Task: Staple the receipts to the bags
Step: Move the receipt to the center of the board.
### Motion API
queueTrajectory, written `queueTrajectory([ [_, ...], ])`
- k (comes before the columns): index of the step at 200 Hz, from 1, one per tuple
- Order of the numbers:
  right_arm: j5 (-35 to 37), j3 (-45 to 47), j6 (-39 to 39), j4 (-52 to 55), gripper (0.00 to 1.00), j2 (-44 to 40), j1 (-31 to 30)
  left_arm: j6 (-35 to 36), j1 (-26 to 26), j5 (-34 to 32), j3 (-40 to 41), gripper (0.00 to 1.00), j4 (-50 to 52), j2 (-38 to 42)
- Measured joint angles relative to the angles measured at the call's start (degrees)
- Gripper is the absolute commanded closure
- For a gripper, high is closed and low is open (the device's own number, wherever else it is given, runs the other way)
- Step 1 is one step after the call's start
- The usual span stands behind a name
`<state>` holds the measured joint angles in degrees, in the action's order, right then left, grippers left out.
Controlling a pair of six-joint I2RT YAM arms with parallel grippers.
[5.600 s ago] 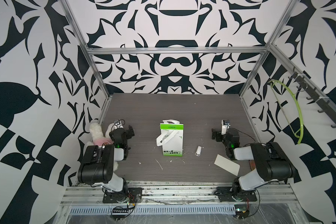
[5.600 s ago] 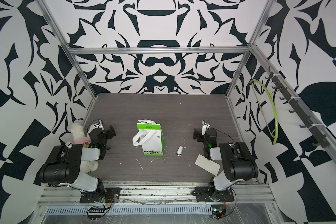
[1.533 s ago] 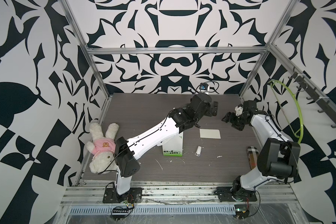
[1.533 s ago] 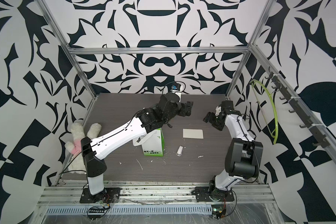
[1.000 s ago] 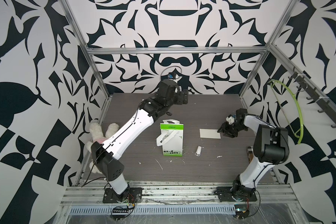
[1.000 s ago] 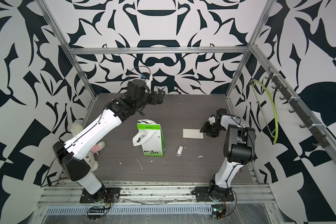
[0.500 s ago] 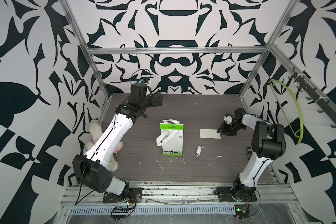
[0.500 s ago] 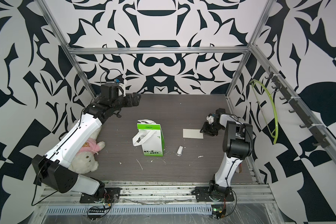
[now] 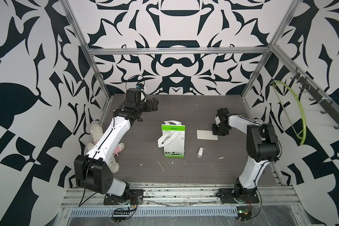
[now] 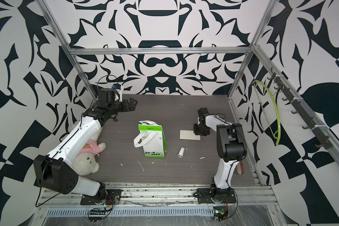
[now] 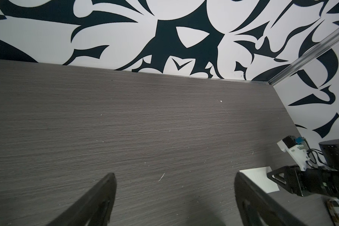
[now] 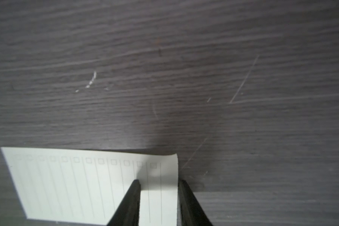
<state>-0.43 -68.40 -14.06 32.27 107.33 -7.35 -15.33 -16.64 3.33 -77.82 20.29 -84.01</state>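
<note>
At the upper left of a top view, the left claw hung over the far part of the table, spread wide and holding nothing. It was well apart from everything the task concerned.

At centre frame the bag stood upright, its green band uppermost and its handles hanging over its front. Just to its lower right lay the small white stapler, untouched.

Right of the bag, the receipt lay flat on the table. Its long axis ran left to right across the frame, so one short end pointed toward the bag.

The right claw sat at the receipt's other short end, pointing down at the table. In the right wrist view its jaws stood narrowly apart and straddled that end. One finger rested on the paper and the other sat at the paper's edge, with the nearby corner curling up. No firm pinch showed yet.

The right arm was plainly the nearer one. Once the paper was gripped, it would likely have to travel leftward in the frame to reach the bag's face.
</note>
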Motion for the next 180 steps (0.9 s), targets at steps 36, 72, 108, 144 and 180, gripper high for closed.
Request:
queueTrajectory([
  [36, 0.02, -0.57, -5.66, -0.66, 0.66, 0.44, -3.48, 2.12, 1.25, 3.54, 0.61, 0.04, -1.27, -1.95],
  [72, -11.61, -1.6, -11.1, -6.16, 0.67, 2.03, -3.72, 5.44, 2.03, 8.81, 0.61, 0.04, -1.14, -6.84],
  [108, -21.9, -1.66, -15.85, -12.46, 0.68, 2.62, -3.61, 8.35, 2.21, 13.77, 0.59, 0.07, 0.61, -11.32],
  [144, -26.21, -1.27, -15.78, -12.98, 0.67, -1.97, -2.8, 8.68, 2.27, 19.12, 0.02, 0.13, 2.32, -14.8],
  [180, -34.49, -1.95, -11.04, -12.31, 0.67, -1.88, -1.25, 7.85, 2.27, 24.55, -0.13, 0.24, 3.17, -18.64],
])
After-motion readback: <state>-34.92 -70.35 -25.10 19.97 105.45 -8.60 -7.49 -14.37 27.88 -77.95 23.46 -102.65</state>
